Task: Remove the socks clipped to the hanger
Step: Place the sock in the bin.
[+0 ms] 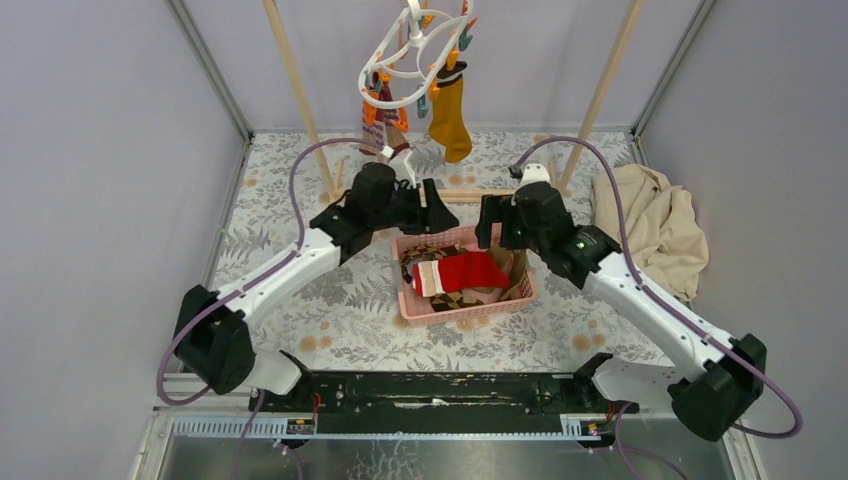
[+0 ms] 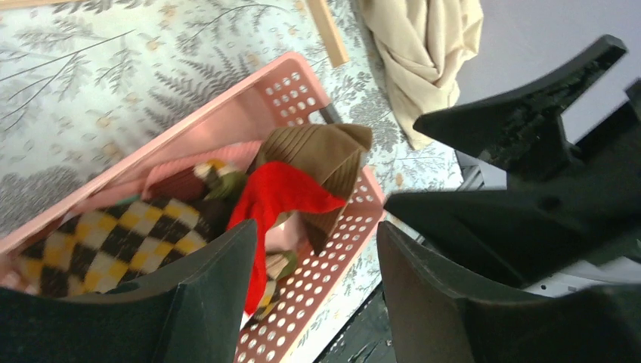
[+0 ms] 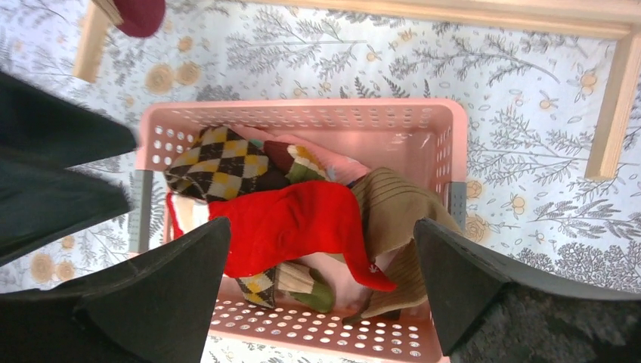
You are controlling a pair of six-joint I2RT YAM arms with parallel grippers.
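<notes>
Left claw (image 2: 317, 227) and right claw (image 3: 323, 223) agape, empty, over the basket (image 3: 302, 112)

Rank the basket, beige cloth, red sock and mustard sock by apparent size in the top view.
Largest: basket and cloth, about alike.
Then red sock and mustard sock, too close to rank.

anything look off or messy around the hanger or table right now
Nothing spilled or broken. The hanger looks tilted, with a mustard sock clipped on its right side, and a beige cloth lies crumpled on the right.
</notes>
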